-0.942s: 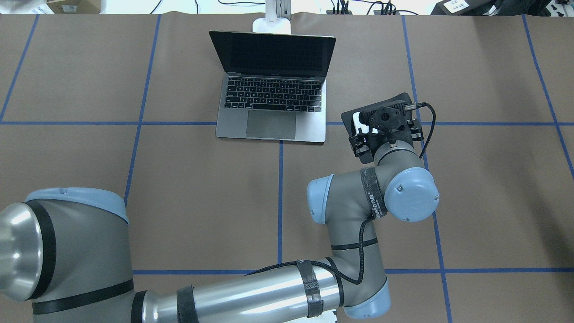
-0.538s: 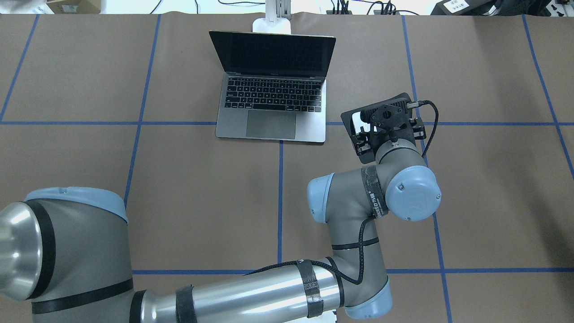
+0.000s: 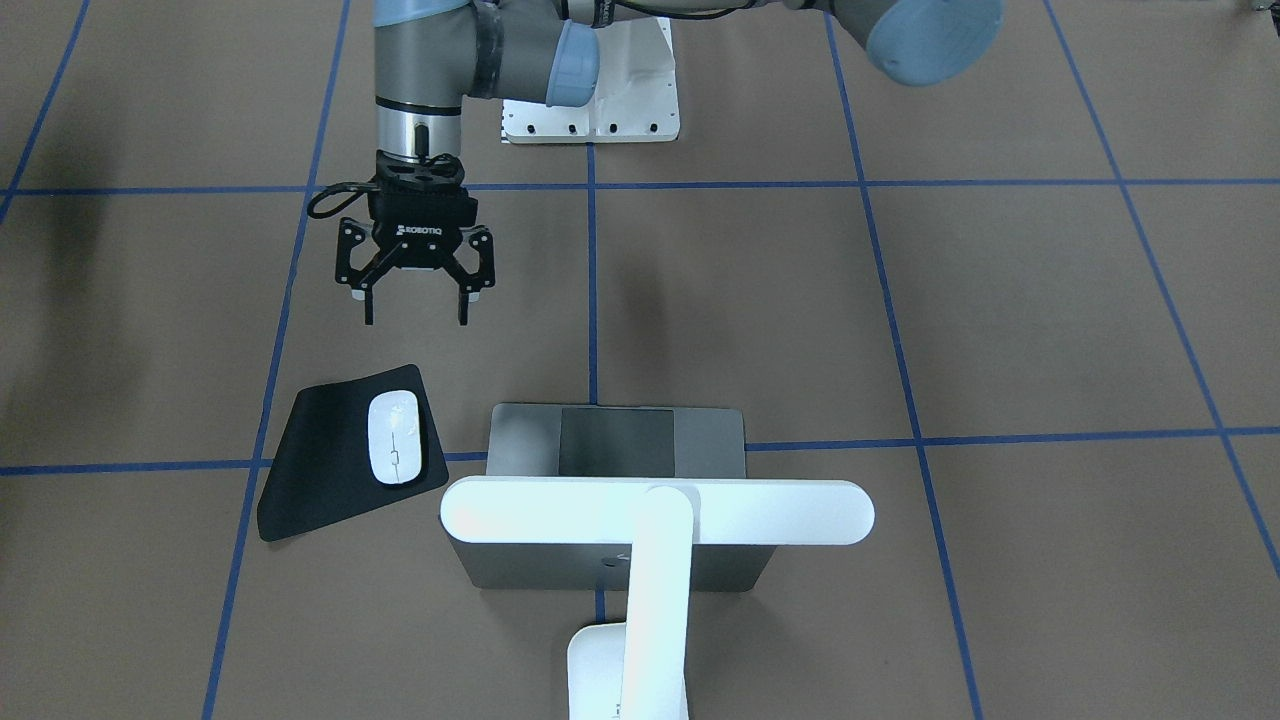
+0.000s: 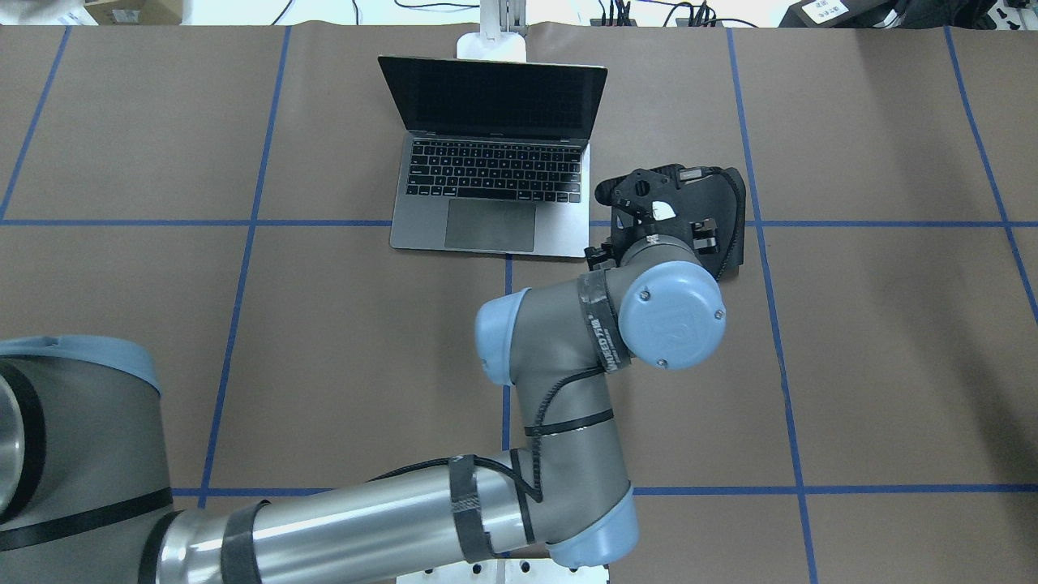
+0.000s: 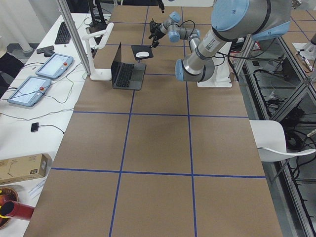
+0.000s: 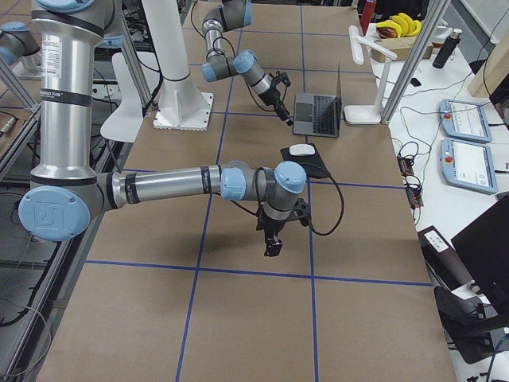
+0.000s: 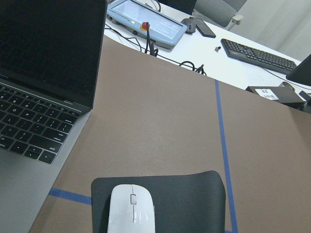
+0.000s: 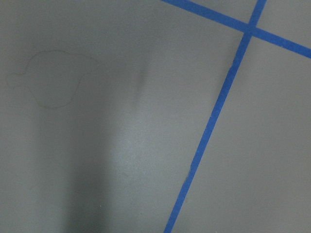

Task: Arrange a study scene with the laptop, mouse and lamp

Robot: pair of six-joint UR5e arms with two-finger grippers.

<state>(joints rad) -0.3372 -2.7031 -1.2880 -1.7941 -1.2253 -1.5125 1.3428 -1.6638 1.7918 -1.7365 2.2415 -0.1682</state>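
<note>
Left tool (image 3: 415, 320) hovers spread wide and empty, just robot-side of the mat (image 3: 310, 480), where the mouse (image 3: 394, 437) lies free beside the open laptop (image 3: 520, 440). With the lamp (image 3: 760, 512) standing behind the laptop, I judge the laying-out done. Next I'd lift up and away, clear of the mouse. Right tool (image 6: 273, 248) hangs over bare desk (image 6: 238, 302); it is spread wide too.
</note>
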